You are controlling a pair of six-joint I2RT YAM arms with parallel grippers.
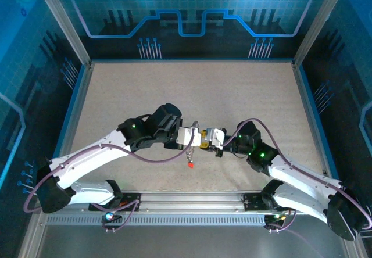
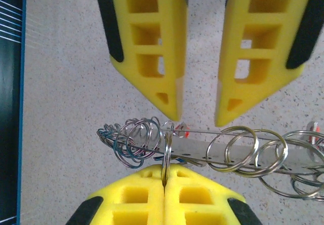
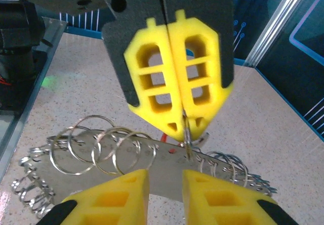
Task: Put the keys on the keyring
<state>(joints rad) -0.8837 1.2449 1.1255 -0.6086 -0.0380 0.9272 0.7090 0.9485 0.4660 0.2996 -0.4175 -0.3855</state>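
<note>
Two grippers meet a little below the middle of the top view, fingertips almost touching, above the speckled table (image 1: 174, 89). The left gripper (image 1: 190, 135) comes in from the left and the right gripper (image 1: 210, 139) from the right.

In the left wrist view, the left gripper's yellow fingers (image 2: 136, 194) sit at the bottom edge, pressed fully together. Pinched between their tips is the keyring (image 2: 166, 144), seen edge-on as a thin upright loop of grey wire. The right wrist view gives the same grip from the other side: the closed pair hangs from the top centre with the wire caught at its tip.

The right gripper's fingers stand narrowly apart with nothing between them. In the left wrist view they point down from the top, their tips just above the keyring.

Across the lower middle of both wrist views lies a flat grey strip (image 2: 200, 148) threaded with many small rings (image 2: 132, 141), bunched at one end and spread along the rest. The keyring crosses this strip close to the bunched end. The strip hangs clear of the table.

One red key (image 1: 190, 165) dangles just below the grippers in the top view, and a small red glint shows beside the keyring in the left wrist view.
</note>
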